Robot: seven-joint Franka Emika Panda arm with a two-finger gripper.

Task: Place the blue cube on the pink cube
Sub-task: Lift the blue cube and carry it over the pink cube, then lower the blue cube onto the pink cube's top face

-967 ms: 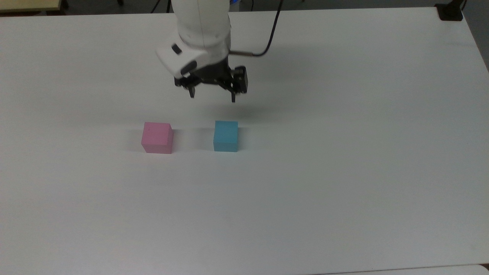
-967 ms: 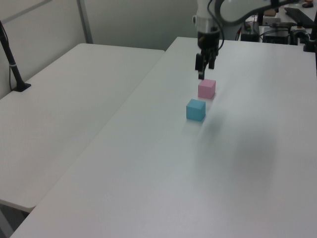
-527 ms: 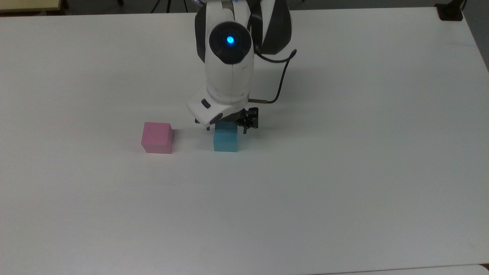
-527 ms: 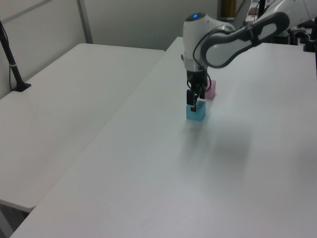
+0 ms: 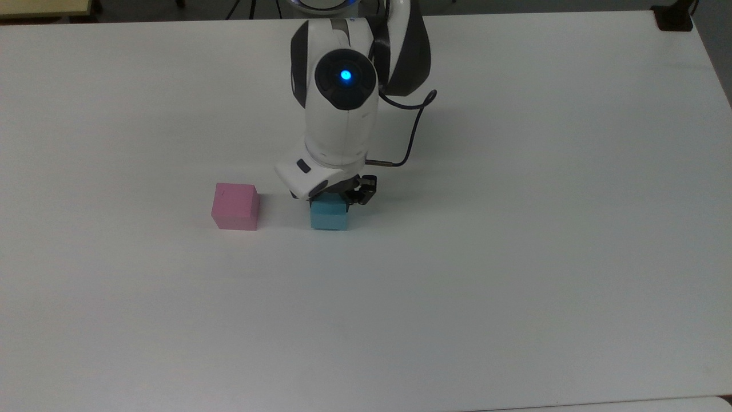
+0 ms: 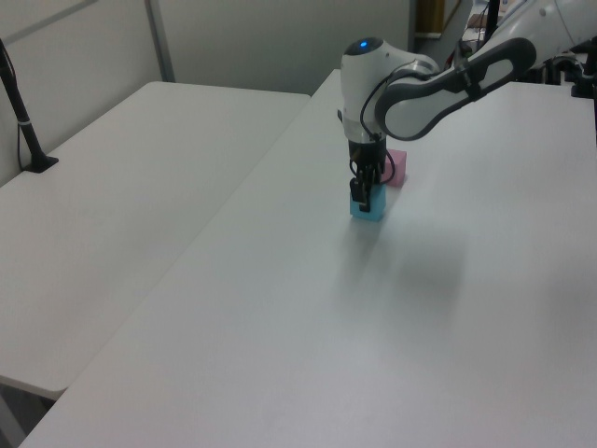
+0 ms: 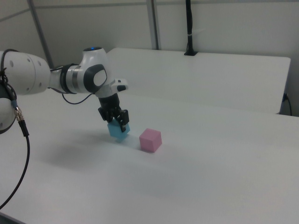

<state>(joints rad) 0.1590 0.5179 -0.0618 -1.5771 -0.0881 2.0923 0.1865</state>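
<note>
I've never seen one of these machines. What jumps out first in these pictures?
A big white robot arm with a glowing blue light bends down over a wide white table. Its hand is right down on a small blue cube. A pink cube of about the same size sits apart from it, to the top view's left.

White arm bent low, end effector (image 7: 117,122) pointing down, fingers closed.

A lab or test room is showing here. Plain white tables (image 6: 140,187) are standing side by side before bare partition walls (image 7: 224,23), and a black pole (image 7: 189,28) is rising from one.
</note>
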